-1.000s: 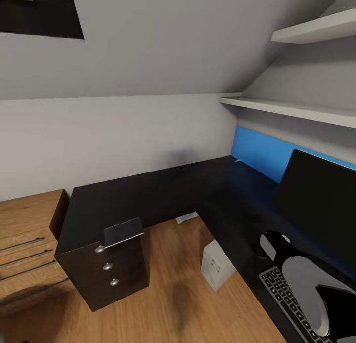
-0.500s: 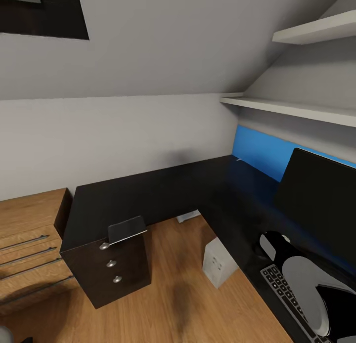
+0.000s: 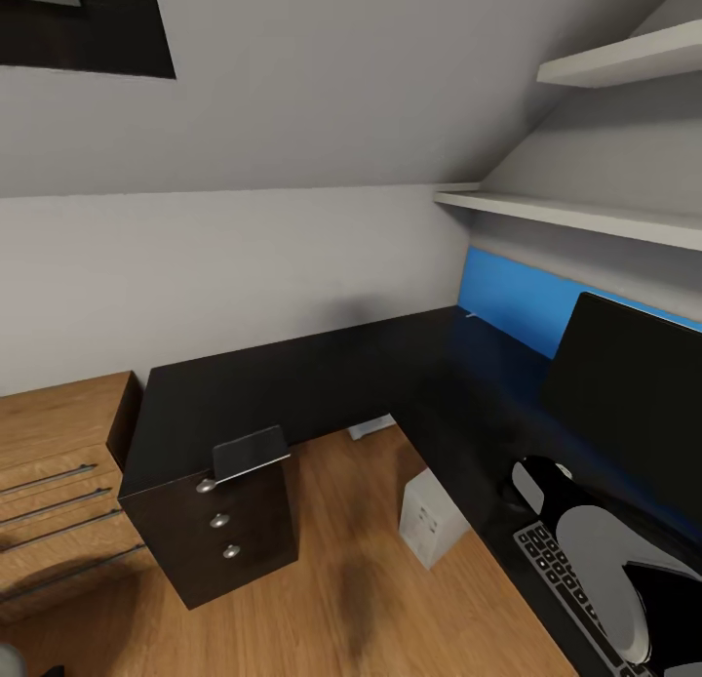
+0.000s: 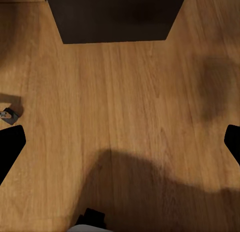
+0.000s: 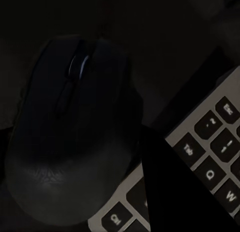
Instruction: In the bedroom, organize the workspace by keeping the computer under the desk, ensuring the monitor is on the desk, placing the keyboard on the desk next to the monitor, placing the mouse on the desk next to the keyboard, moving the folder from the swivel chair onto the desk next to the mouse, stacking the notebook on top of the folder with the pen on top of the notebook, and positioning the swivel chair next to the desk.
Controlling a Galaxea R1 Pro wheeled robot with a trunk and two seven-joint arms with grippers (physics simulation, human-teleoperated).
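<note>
Nearest the robot, the right arm [image 3: 604, 579] overhangs the keyboard [image 3: 565, 589] on the glossy black desk [image 3: 292, 384], the mouse [image 5: 65, 137] just beside the keys; whether that gripper is open cannot be told. Below, the left gripper [image 4: 120, 147] hangs spread and empty over wooden floor [image 3: 361, 579] (drawer unit [image 3: 219, 536] beyond). Farther back stand the monitor [image 3: 629, 394], blue back panel [image 3: 507, 301] and grey sloped walls [image 3: 322, 92].

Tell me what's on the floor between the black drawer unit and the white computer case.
A flat white object: in the head view, it lies toward the back on the wooden floor between the drawer unit and the computer case.
</note>
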